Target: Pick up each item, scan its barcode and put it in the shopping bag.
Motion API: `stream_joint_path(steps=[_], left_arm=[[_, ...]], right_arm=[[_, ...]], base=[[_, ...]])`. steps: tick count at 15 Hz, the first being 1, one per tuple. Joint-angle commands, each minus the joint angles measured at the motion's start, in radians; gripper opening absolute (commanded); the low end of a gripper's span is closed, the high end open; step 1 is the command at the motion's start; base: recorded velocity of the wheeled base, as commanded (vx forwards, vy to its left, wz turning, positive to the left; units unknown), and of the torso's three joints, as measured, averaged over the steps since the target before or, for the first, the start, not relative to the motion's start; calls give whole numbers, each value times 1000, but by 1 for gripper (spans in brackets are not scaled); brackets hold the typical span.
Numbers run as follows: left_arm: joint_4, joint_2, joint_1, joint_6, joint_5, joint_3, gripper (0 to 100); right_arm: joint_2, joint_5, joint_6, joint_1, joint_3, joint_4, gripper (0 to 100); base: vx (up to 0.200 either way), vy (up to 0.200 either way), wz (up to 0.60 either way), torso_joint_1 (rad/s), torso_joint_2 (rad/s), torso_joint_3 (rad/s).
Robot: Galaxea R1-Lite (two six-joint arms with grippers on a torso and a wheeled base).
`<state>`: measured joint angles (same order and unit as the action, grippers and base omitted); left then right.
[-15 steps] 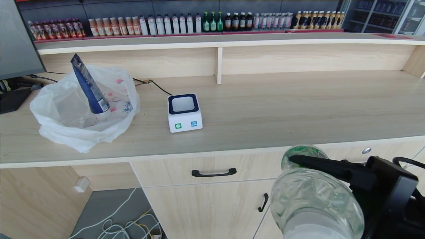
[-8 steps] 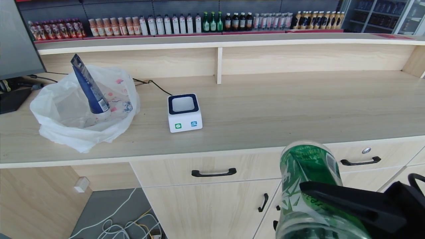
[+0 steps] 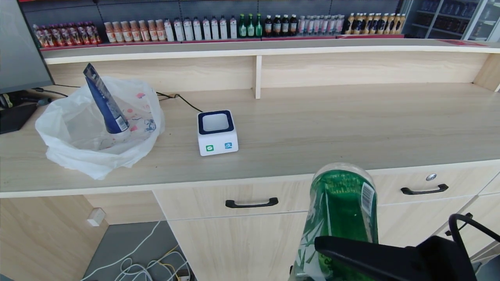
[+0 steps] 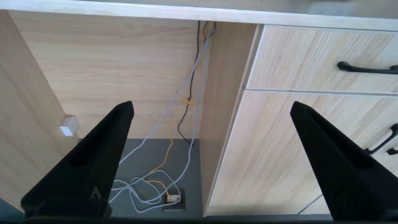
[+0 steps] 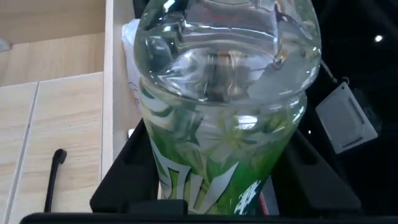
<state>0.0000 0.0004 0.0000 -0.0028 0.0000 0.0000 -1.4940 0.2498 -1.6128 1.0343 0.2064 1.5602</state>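
While the right gripper (image 3: 336, 250) sits low before the counter (image 3: 312, 128), its fingers are clamped on one green-labelled clear bottle (image 3: 343, 210), tilted, barcode facing up. Left gripper (image 4: 211, 162): spread wide, nothing held, below counter level. Scanner (image 3: 216, 132): on counter, beside shopping bag (image 3: 74, 152). Blue tube (image 3: 105, 101): leaning inside bag

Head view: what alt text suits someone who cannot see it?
The right gripper holds a green-labelled clear bottle low in front of a wooden counter. On it sit a white scanner and, to its left, a shopping bag holding a blue tube.
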Motion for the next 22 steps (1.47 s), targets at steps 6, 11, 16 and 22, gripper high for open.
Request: stream_joint_path(steps=[6, 11, 16, 22], left_arm=[[0, 0, 0, 0, 0, 0, 100], [0, 0, 0, 0, 0, 0, 100], [0, 0, -2, 0, 0, 0, 100], [0, 0, 0, 0, 0, 0, 100]], right_arm=[[9, -57, -138, 112, 39, 1, 0], [3, -60, -157, 124, 71, 1, 0], [0, -60, -151, 124, 74, 1, 0], [-17, -60, -121, 129, 102, 1, 0]], base=[[0, 0, 0, 0, 0, 0], [0, 0, 0, 0, 0, 0], [0, 0, 0, 0, 0, 0], [0, 0, 0, 0, 0, 0]])
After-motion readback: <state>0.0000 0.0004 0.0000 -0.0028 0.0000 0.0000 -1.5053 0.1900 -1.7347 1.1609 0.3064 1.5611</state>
